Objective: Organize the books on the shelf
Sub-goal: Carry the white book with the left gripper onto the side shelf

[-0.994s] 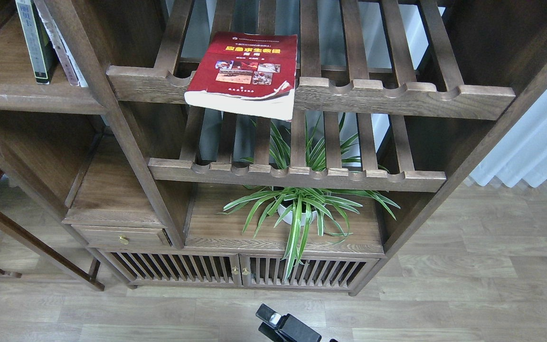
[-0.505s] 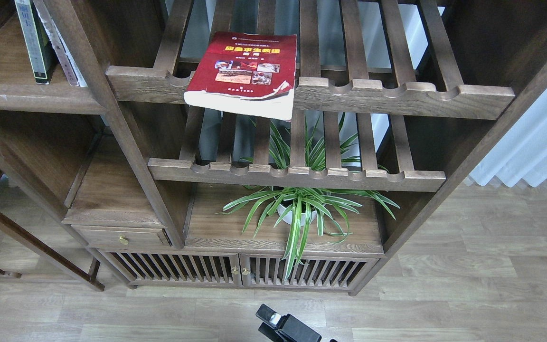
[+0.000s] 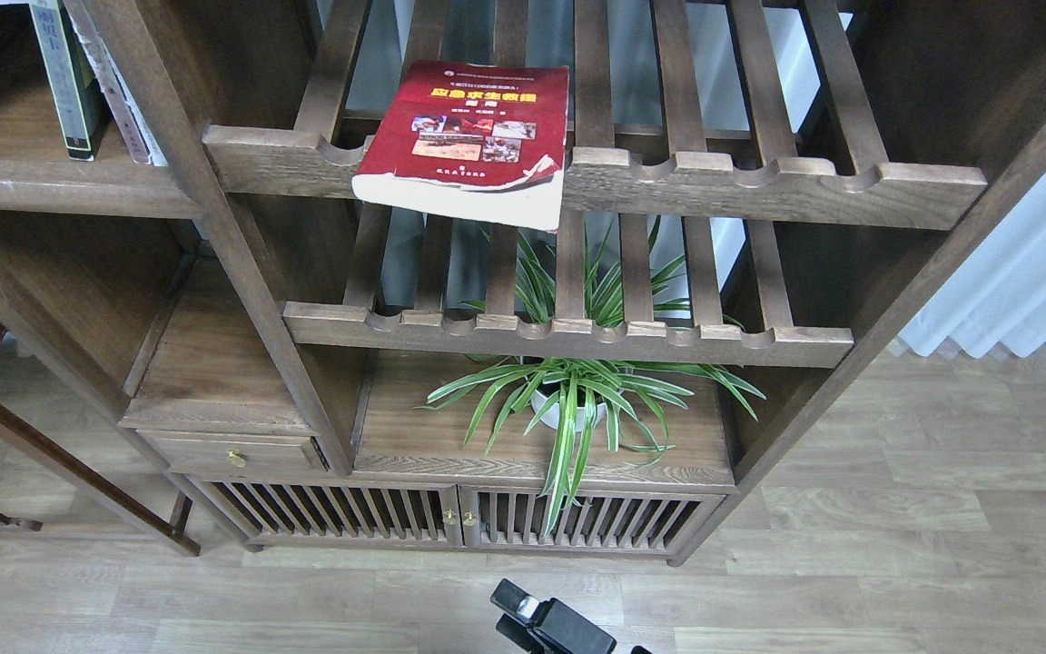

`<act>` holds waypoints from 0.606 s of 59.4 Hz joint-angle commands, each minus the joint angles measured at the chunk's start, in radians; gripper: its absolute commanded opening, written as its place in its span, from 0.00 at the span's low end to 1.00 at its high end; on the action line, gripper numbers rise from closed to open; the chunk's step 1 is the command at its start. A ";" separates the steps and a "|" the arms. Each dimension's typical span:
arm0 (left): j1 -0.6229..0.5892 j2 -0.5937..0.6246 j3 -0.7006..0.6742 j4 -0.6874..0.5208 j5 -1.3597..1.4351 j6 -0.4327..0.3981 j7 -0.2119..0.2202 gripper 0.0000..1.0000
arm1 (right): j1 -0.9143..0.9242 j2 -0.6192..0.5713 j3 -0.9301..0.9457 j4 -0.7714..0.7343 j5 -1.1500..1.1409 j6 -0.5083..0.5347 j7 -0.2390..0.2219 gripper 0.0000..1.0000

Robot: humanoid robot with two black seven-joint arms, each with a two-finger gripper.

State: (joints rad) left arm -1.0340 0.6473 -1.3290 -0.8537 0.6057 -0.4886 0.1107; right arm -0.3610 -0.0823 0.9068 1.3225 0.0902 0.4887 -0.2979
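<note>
A red book (image 3: 473,127) with a yellow title and small photos lies flat on the upper slatted rack (image 3: 759,186), and its near end hangs over the scalloped front rail. A grey-black book (image 3: 64,77) with a yellow-green panel and a cream-white book (image 3: 128,100) stand upright at the right end of the flat dark-brown shelf (image 3: 51,186), at the top left. A black end of my right arm (image 3: 532,618) pokes in at the bottom edge, far below the books. Its fingers cannot be told apart. My left gripper is out of view.
A second slatted rack (image 3: 577,341) sits below the first. A potted spider plant (image 3: 568,400) stands on the cabinet top under it. A small drawer (image 3: 232,451) is at the lower left and a white curtain (image 3: 1031,272) at the right. A slanted upright (image 3: 214,227) divides the shelf from the racks.
The view has shifted very slightly. The books and the black arm end have not visibly moved.
</note>
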 commanded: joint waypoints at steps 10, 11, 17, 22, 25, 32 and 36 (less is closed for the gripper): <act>0.046 -0.028 -0.001 -0.034 -0.053 0.000 -0.013 0.79 | 0.001 0.002 0.003 0.000 0.005 0.000 0.002 0.92; 0.049 -0.028 -0.002 -0.037 -0.060 0.000 -0.013 0.80 | 0.002 0.003 0.004 0.000 0.006 0.000 0.002 0.92; 0.107 -0.020 -0.007 -0.084 -0.167 0.000 -0.011 0.80 | 0.002 0.004 0.021 0.000 0.006 0.000 0.002 0.92; 0.153 0.009 -0.036 -0.129 -0.185 0.000 -0.011 0.80 | 0.005 0.006 0.023 0.000 0.006 0.000 0.002 0.93; 0.195 0.024 -0.077 -0.166 -0.188 0.000 -0.011 0.80 | 0.007 0.006 0.024 0.000 0.006 0.000 0.005 0.93; 0.333 0.028 -0.219 -0.269 -0.201 0.000 -0.006 0.80 | 0.007 0.007 0.027 0.000 0.008 0.000 0.023 0.92; 0.437 0.025 -0.295 -0.337 -0.224 0.000 -0.005 0.80 | 0.008 0.007 0.037 0.000 0.010 0.000 0.036 0.92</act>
State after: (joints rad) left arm -0.7472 0.6728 -1.4980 -1.0892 0.4098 -0.4885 0.1023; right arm -0.3543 -0.0761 0.9327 1.3222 0.0977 0.4887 -0.2807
